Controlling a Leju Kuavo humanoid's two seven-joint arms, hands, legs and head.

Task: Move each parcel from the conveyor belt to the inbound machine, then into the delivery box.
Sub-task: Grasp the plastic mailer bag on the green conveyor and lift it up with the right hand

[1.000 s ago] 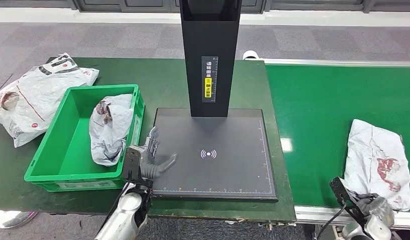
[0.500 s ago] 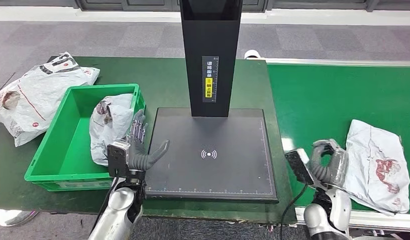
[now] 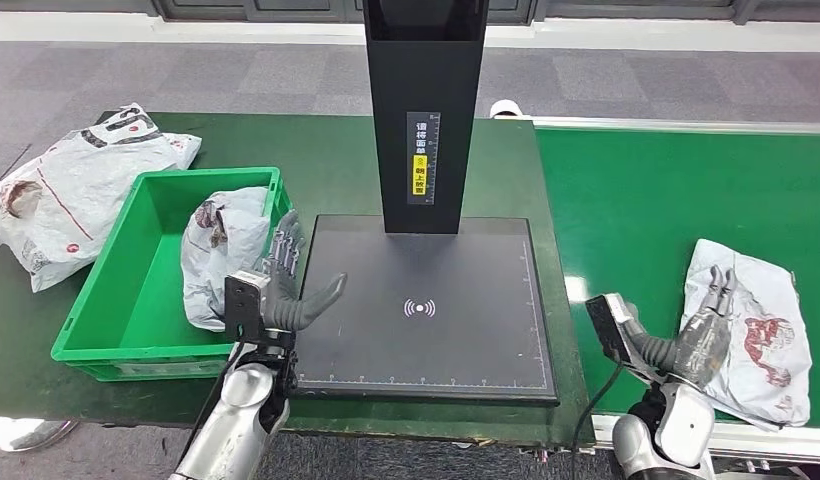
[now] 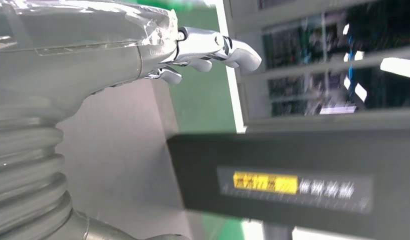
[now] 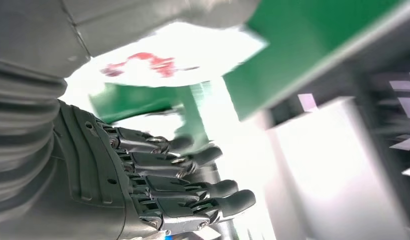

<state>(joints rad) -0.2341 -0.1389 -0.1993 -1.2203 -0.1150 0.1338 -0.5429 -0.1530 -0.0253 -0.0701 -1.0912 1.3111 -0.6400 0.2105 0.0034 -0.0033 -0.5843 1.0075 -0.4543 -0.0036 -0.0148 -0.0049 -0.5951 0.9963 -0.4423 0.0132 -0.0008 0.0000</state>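
From the head view, a white parcel (image 3: 751, 325) lies on the green conveyor belt (image 3: 646, 210), and the right hand (image 3: 708, 325) is over its near edge with fingers spread, holding nothing. The left hand (image 3: 286, 285) is spread out too, at the edge of the black inbound machine (image 3: 426, 300), next to the green delivery box (image 3: 136, 300). Another parcel (image 3: 221, 255) sits inside that box. In the left wrist view, the left hand (image 4: 193, 47) holds nothing. In the right wrist view, the right hand (image 5: 163, 185) has straight fingers, with the parcel (image 5: 168, 60) close by.
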